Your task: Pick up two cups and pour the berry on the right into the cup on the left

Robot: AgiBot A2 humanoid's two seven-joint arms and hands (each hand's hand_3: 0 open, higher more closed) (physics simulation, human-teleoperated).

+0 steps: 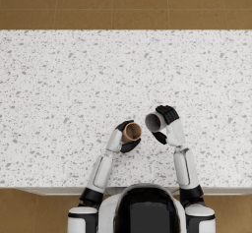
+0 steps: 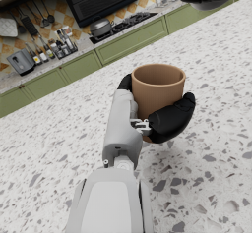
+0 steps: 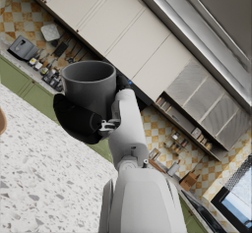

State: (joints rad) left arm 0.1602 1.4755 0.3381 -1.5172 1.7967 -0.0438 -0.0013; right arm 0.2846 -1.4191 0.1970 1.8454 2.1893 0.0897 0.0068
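Head view: two cups, brown cup (image 1: 132, 131) gripped by left hand (image 1: 127, 137), grey cup (image 1: 154, 122) by right hand (image 1: 166, 124).

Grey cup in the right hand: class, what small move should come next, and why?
Probably tip it a little further. The right hand holds the grey cup tilted, mouth toward the brown cup, which the left hand holds upright just beside and below it. No berry is visible falling.

Berry unseen in every view, grey cup (image 1: 155, 122) interior too dark and small to read, brown cup (image 2: 156, 90) base hidden by left hand (image 2: 165, 120) fingers, grey cup lower wall covered by right hand (image 3: 81, 119), brown cup cut off at right wrist view's edge.
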